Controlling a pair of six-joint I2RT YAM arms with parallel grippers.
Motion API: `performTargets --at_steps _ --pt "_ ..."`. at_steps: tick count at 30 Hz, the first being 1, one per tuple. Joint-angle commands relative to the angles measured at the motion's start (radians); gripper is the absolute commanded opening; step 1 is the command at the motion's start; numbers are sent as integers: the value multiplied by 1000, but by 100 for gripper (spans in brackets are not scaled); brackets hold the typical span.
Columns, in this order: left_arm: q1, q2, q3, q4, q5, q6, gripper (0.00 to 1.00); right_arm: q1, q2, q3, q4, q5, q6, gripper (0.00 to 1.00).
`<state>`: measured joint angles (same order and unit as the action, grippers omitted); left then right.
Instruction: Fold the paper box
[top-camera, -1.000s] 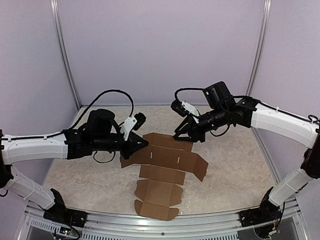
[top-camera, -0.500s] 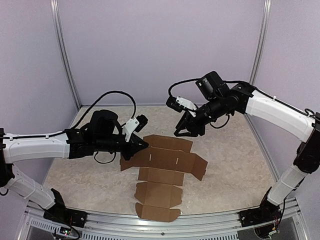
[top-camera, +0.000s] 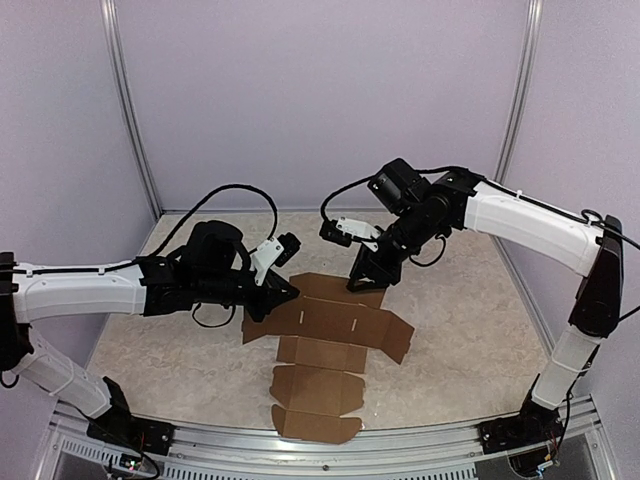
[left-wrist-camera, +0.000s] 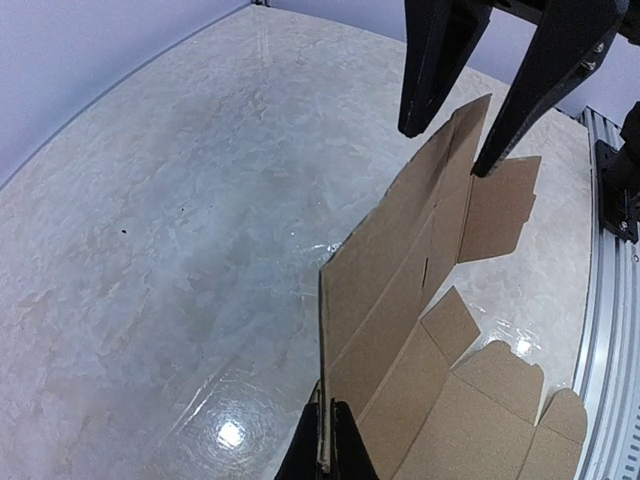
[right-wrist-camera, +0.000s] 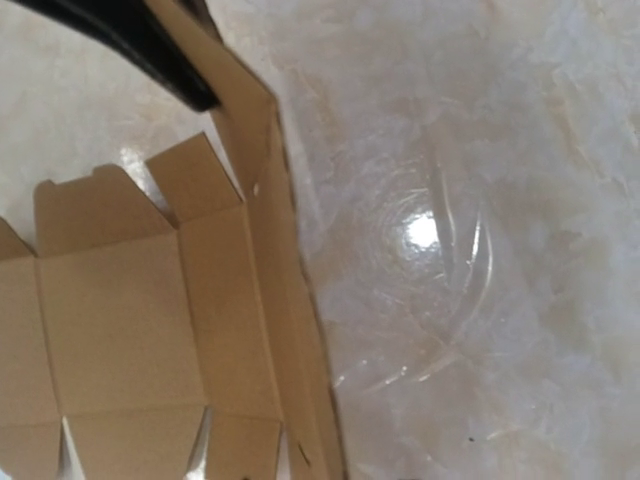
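Lilac walls (top-camera: 300, 100) close in a pale marbled worktop (top-camera: 470, 330), and the box (top-camera: 335, 320) lies near its middle as a flat brown die-cut sheet, its tabs trailing toward the near rail. Only the far flap (left-wrist-camera: 400, 230) stands up off the surface. The left jaws are pinched tight on the left end of that flap, holding it on edge. The right jaws are partly spread and straddle its other end, one finger on each side, with no clear contact that I can make out. The card looks light and thin, stiff across a panel but ready to bend at its scored creases, and likely to skate on this glossy top. I'd grip it by the panel edges close to a crease, not by the small tabs, which would probably crumple. Against a second ago, the right gripper (top-camera: 530, 220) has sunk a little and turned, so its jaws now point more steeply down at the flap, while the left arm (top-camera: 90, 295) and the sheet have hardly shifted.
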<state>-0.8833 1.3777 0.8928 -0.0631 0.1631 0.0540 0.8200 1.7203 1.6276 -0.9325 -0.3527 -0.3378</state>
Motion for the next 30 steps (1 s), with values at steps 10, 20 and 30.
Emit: performTargets --at_steps 10,20,30 --pt "-8 0 21 -7 6 10 0 23 56 64 -50 45 -7 26" --pt "-8 -4 17 0 1 5 0 30 69 77 -63 38 -9 3" --pt "-6 -43 -5 17 -28 -31 27 36 48 58 -40 81 8 0"
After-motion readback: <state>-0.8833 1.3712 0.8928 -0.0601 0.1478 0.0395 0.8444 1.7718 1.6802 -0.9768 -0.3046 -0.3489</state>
